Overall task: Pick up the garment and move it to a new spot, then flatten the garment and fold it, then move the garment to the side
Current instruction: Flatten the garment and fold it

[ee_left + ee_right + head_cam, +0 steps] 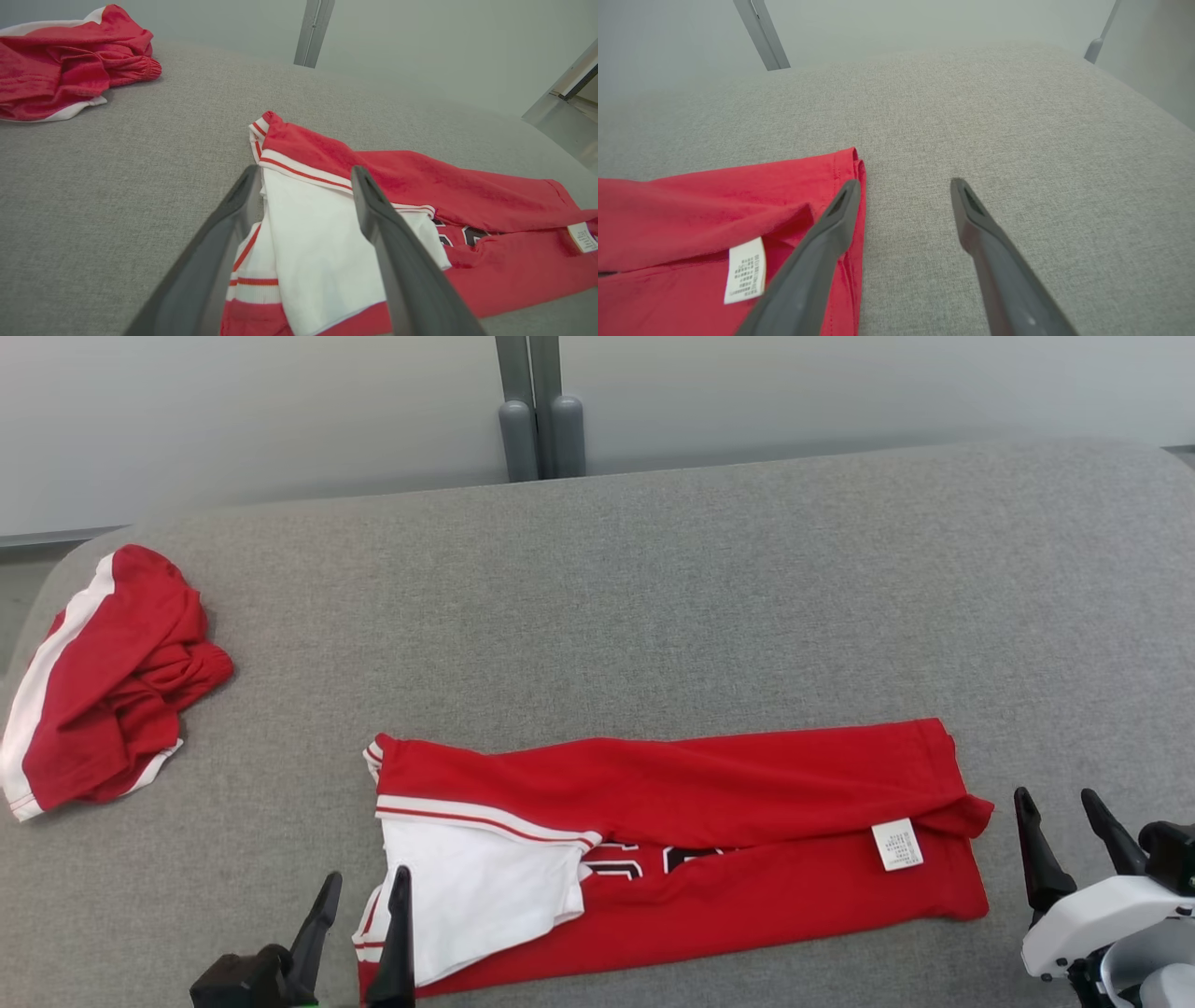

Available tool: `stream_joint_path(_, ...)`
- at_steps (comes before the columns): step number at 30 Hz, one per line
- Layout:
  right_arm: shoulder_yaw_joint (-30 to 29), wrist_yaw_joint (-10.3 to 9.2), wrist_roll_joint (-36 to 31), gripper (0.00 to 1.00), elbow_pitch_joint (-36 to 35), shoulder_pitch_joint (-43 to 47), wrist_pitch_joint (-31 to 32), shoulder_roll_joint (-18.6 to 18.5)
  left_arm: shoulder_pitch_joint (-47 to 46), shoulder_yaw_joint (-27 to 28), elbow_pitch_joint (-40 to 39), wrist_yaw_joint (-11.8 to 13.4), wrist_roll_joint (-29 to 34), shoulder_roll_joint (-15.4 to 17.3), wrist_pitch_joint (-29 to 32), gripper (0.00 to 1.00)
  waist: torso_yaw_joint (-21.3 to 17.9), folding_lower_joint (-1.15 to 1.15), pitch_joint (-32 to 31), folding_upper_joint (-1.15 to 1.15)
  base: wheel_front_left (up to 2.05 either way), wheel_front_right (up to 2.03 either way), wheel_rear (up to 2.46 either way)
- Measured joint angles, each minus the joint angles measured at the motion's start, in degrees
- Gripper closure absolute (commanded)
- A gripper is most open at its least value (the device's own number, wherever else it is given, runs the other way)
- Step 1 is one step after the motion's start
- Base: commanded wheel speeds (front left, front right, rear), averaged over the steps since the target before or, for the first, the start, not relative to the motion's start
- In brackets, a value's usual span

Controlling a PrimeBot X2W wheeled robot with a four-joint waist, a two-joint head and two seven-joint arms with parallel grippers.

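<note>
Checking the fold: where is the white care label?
Head view: the small white fabric label sits at the right end of the folded red-and-white garment, beside the right hand.

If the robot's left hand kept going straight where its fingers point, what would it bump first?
Probably the folded red-and-white jersey: the left hand points at its white panel, though its height above the cloth is unclear.
</note>
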Motion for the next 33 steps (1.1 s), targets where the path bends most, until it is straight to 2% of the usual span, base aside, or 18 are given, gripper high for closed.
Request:
stream_joint_path(5,-1.94,0.00,-1.82,0.00,-0.14,-3.14,2.83,1.35,-2.76,0.15,0.85,0.49,0.52,-0.48,-0.45,0.00,0.31,0.00,-0.68,0.00,0.00,0.00,0.00)
stream_joint_path(11,-1.48,0.00,-3.36,0.00,4.41,-7.72,7.45,2.10,-4.12,0.27,2.43,0.55,0.51,-1.42,-1.00,0.00,1.13,0.00,-0.81,0.00,0.00,0.00,0.00)
stream_joint_path(18,1.60,0.00,-2.97,0.00,9.85,-9.27,9.99,1.13,-4.28,0.01,3.78,0.47,0.49,-1.68,-1.32,0.00,2.30,0.00,-1.14,0.00,0.00,0.00,0.00)
stream_joint_path(33,10.76,0.00,0.67,0.00,15.94,-9.37,12.29,-0.76,-4.29,-0.58,4.01,0.70,0.51,-1.68,-1.56,0.00,1.94,0.00,-0.63,0.00,0.00,0.00,0.00)
